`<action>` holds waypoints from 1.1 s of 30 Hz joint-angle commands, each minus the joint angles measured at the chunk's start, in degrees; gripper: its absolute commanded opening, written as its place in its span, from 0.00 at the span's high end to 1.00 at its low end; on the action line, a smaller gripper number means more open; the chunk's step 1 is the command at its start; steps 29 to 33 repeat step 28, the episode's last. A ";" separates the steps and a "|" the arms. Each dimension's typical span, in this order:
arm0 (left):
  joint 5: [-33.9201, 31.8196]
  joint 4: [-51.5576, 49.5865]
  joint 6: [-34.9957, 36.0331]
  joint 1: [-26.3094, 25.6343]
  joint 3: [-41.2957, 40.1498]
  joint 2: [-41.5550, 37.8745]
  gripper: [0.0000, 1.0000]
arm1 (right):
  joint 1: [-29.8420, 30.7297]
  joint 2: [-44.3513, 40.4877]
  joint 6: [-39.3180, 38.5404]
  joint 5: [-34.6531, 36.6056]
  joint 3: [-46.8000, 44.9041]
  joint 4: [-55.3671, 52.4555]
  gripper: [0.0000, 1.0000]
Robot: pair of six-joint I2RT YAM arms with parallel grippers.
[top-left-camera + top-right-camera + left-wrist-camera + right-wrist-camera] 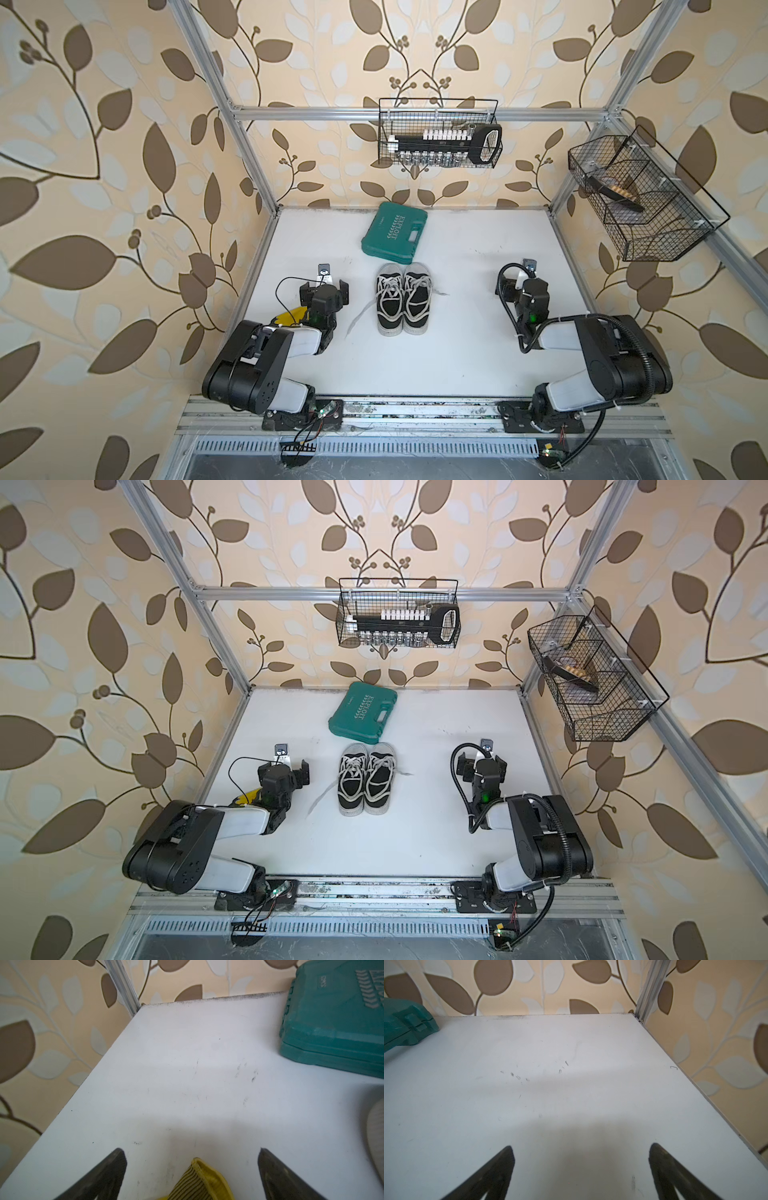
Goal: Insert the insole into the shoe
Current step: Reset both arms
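A pair of black-and-white laced shoes [402,299] [365,779] stands side by side mid-table, toes toward the back wall. The yellow insole [289,316] [246,798] lies on the table left of the shoes, mostly hidden under my left arm. In the left wrist view its striped, curled tip [199,1182] shows low between the fingers, touching neither. My left gripper [324,289] [284,769] [192,1153] is open just beyond the insole, left of the shoes. My right gripper [521,282] [482,762] [581,1149] is open and holds nothing, right of the shoes.
A green tool case [395,232] [363,712] [332,1022] [404,1024] lies behind the shoes. One wire basket [440,133] holding a socket set hangs on the back rail. Another wire basket [640,199] hangs on the right frame. Loose laces trail left of the shoes.
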 commanded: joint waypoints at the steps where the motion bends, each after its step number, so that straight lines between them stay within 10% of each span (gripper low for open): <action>1: 2.14 0.73 1.90 1.07 4.00 1.13 0.01 | -0.22 0.12 0.00 -0.89 1.52 -0.95 0.01; 10: 7.59 23.03 3.63 2.72 -4.70 6.72 0.01 | -0.24 -0.34 0.14 -0.89 1.53 -1.35 0.01; 16: 14.46 1.05 -1.34 7.46 3.32 2.89 0.01 | -0.23 -0.17 0.14 -0.89 1.68 -1.50 0.01; 33: 18.51 -0.33 -1.89 9.73 4.19 3.20 0.01 | -0.25 -0.26 0.14 -0.89 1.69 -1.48 0.01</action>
